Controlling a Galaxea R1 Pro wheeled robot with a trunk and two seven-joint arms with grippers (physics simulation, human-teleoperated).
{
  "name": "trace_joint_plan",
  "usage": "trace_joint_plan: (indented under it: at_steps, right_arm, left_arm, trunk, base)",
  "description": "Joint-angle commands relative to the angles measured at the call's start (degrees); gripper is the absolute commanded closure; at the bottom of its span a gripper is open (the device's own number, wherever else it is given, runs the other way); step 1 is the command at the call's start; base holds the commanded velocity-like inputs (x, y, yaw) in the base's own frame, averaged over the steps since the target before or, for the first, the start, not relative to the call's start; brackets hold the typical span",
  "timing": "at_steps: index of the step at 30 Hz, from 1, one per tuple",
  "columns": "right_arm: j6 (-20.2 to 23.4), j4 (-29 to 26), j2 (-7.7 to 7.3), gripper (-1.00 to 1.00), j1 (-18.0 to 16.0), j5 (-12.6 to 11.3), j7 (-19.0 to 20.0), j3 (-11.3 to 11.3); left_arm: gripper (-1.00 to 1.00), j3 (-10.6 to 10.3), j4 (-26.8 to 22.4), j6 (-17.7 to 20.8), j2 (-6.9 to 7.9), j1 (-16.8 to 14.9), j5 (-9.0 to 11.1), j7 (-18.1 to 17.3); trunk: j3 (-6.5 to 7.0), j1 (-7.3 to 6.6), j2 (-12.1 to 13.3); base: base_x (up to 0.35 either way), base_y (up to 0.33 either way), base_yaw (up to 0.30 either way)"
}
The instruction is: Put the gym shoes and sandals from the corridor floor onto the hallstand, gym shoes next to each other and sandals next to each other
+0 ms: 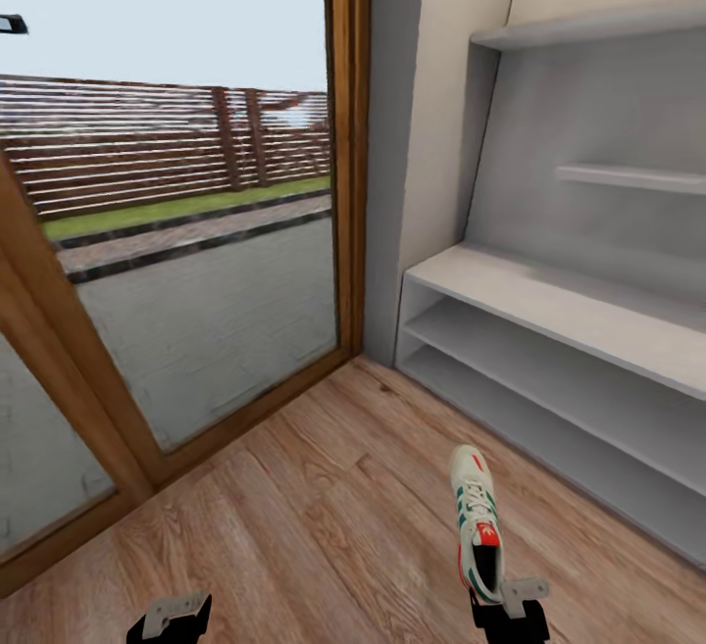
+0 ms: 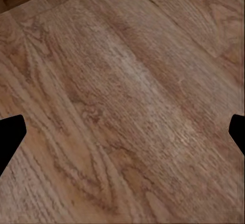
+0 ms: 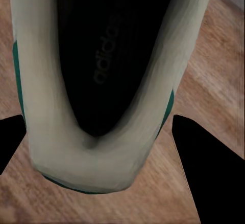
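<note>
— Where is the gym shoe (image 1: 476,517)?

— Gripped at the heel by the right end effector (image 1: 508,608), toe pointing ahead over the corridor floor (image 1: 324,517); the hallstand (image 1: 588,330) lies ahead, rightward.

— The left end effector (image 1: 169,619)?

— Spread wide, empty.

gym shoe (image 1: 477,521) left of hallstand (image 1: 549,306)

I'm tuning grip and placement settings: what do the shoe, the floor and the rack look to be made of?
The shoe looks like cream leather or a synthetic, matte, with green stripes, white laces and a dark printed insole. The floor looks like wood-plank laminate, going by its grain and plank seams. The rack looks like painted board, pale grey and smooth, though its material is uncertain.
</note>
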Motion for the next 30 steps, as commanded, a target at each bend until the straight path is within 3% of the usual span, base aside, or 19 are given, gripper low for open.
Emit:
trace_joint_plan:
  at_steps: [1,12,23,30]
  right_arm:
    - [-0.2,0.2,0.08,1.0,-0.1,0.6,-0.2,-0.3]
    - [-0.1,1.1,0.26,1.0,-0.1,0.5,-0.2,-0.4]
    - [-0.1,1.1,0.27,1.0,-0.1,0.5,-0.2,-0.4]
    - [-0.1,1.2,0.27,1.0,-0.1,0.5,-0.2,-0.4]
  left_arm:
    - [-1.0,0.2,0.0,-0.1,-0.03,0.0,0.5,-0.6]
    - [-1.0,0.2,0.0,-0.1,-0.27,0.1,0.5,-0.6]
    - [-1.0,0.2,0.0,-0.1,-0.36,0.1,0.4,-0.6]
    - [-1.0,0.2,0.1,-0.1,-0.36,0.1,0.3,-0.6]
  trunk:
    - [-0.05,-0.01,0.0]
    - [-0.05,-0.01,0.0]
    - [-0.05,-0.01,0.0]
    - [-0.05,-0.01,0.0]
  base:
    - [0.0,0.0,-0.292]
    - [0.009,0.008,-0.292]
    - [0.141,0.242,-0.292]
    - [0.017,0.026,-0.292]
